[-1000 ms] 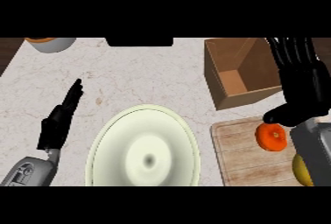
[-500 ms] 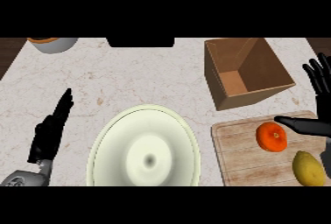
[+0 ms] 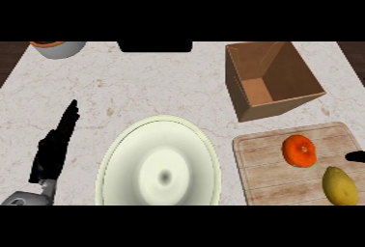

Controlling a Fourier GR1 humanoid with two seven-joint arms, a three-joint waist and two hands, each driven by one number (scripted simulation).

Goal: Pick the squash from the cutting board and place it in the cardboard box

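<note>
Marbled pale table (image 3: 143, 82). Lower right: slatted wooden board (image 3: 267, 164) bearing a round orange squash (image 3: 300, 150) and, just below it, a smooth yellow pear-shaped fruit (image 3: 340, 185). Upper right: open brown cardboard box (image 3: 271, 79), tilted. Centre bottom: glossy cream plate (image 3: 160, 166). Left: left hand (image 3: 53, 147), fingers straight and together, holding nothing. Right edge: black tip of right hand (image 3: 355, 156); its state cannot be told.
</note>
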